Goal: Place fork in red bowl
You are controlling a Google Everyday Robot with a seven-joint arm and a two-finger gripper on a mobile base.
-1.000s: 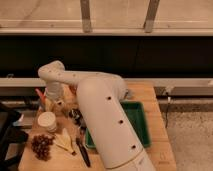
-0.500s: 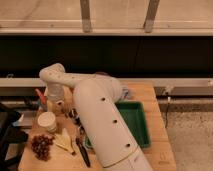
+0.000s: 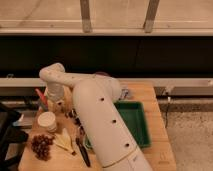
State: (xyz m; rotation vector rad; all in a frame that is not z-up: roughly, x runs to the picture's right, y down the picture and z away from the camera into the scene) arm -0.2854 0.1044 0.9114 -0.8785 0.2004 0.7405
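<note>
My gripper (image 3: 56,101) hangs from the white arm's wrist at the table's back left and points down at the wood. It is just right of a red-handled tool (image 3: 41,98). I cannot make out the fork; a few small dark and silvery items (image 3: 74,116) lie just right of the gripper, partly hidden by the arm. A dark reddish rounded edge (image 3: 102,74) shows behind the arm's elbow. It may be the red bowl, and most of it is hidden.
A green tray (image 3: 136,122) sits to the right of the arm. A white cup (image 3: 47,121), grapes (image 3: 41,145), yellow wedges (image 3: 64,140) and a black-handled knife (image 3: 83,151) lie front left. A small greyish object (image 3: 125,93) sits behind the tray. The arm (image 3: 102,125) covers the table's middle.
The arm has barely moved sideways. The wrist and gripper have come down slightly toward the table at the back left.
</note>
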